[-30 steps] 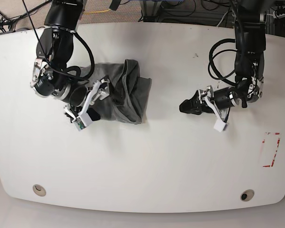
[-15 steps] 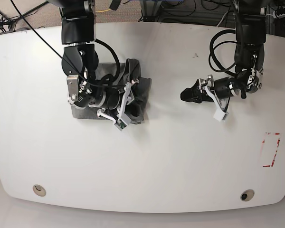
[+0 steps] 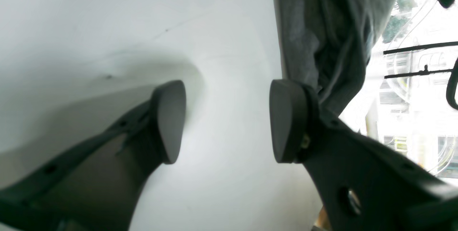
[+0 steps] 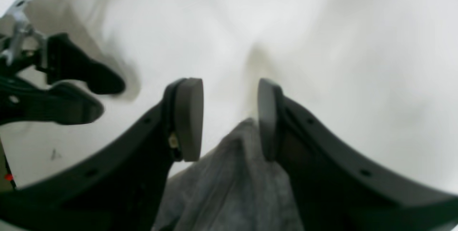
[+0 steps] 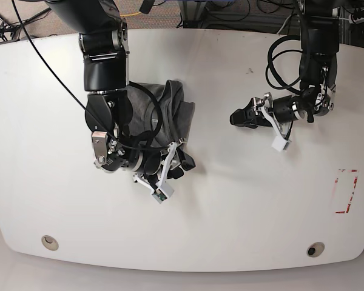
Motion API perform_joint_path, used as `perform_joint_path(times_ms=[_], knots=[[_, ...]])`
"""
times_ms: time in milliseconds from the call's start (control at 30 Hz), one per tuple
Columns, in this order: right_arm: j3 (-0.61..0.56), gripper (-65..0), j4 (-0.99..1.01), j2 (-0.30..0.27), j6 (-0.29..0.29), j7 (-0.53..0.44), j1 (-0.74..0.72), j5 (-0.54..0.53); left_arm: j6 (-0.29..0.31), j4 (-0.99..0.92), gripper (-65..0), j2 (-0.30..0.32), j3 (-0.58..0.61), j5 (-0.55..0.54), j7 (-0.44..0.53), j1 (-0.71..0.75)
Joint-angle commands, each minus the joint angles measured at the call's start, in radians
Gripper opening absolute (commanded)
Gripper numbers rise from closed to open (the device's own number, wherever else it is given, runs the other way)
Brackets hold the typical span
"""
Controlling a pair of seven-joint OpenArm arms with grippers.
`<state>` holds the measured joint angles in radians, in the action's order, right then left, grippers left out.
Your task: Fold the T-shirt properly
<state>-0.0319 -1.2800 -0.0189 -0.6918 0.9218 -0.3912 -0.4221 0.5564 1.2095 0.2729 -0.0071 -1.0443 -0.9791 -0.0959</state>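
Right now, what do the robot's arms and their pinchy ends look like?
Both arms are black and chunky, with looping black cables. The right arm has silver metal near its wrist. Each tool, left tool and right tool, has two curved black fingers tipped with flat grey pads, plus a small white camera block.

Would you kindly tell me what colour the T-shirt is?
Plain heather grey; the T-shirt shows best in the left wrist view.

The heather-grey T-shirt (image 5: 170, 118) lay bunched in rumpled folds on the white table (image 5: 230, 206), left of its middle, its near edge raised.
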Motion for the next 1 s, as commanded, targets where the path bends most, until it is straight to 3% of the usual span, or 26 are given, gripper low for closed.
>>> perform_joint_path(times_ms=[0,133,367,600,967], knots=[[0.002,-40.9,-0.036,-0.025,-0.006,-0.011,-0.033,-0.022,0.012,0.096,-30.4,0.009,0.046,-0.029,0.016,-0.023],[0.017,-40.9,-0.148,-0.08,-0.006,0.021,0.001,-0.022,0.006,0.231,-30.4,0.012,0.155,-0.029,0.016,-0.028],[0.214,-40.9,-0.284,-0.146,-0.006,0.107,0.091,-0.022,0.006,0.28,-30.4,0.001,0.332,0.034,0.021,-0.061],[0.335,-41.7,-0.39,-0.232,-0.006,0.125,0.209,-0.022,0.006,0.297,-30.4,-0.076,0.468,0.131,0.085,-0.067],[0.339,-41.9,-0.379,-0.264,-0.006,0.116,0.289,-0.016,0.011,0.335,-30.4,-0.203,0.592,0.402,0.121,-0.087]])
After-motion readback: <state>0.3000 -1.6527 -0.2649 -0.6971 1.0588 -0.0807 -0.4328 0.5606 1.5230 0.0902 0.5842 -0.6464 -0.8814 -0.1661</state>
